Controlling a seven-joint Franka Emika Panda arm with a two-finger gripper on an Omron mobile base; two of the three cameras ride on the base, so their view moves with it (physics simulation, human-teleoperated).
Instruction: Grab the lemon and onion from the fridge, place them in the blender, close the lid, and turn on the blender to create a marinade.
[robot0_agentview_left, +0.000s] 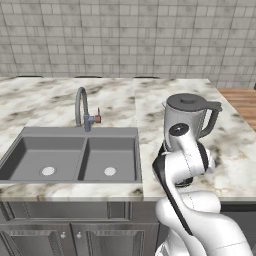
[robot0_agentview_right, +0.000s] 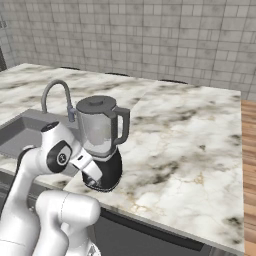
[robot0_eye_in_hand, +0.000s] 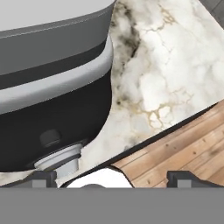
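Observation:
The blender (robot0_agentview_left: 182, 122) (robot0_agentview_right: 100, 132) stands on the marble counter near its front edge, with the dark lid (robot0_agentview_left: 188, 99) (robot0_agentview_right: 96, 104) sitting on the jar's rim. My gripper (robot0_eye_in_hand: 113, 178) is open, low in front of the blender's black base (robot0_eye_in_hand: 52, 118). In the hand view the round silver knob (robot0_eye_in_hand: 59, 159) sits just above the left fingertip (robot0_eye_in_hand: 43, 177), not between the fingers. In the right base view my hand (robot0_agentview_right: 91, 172) reaches down against the base. The lemon, the onion and the fridge are out of view.
A grey double sink (robot0_agentview_left: 30, 150) with a curved faucet (robot0_agentview_left: 81, 107) (robot0_agentview_right: 52, 92) lies left of the blender. Marble counter (robot0_agentview_right: 185, 140) stretches right and back to the tiled wall. Wooden floor (robot0_eye_in_hand: 183, 148) shows beyond the counter's edge.

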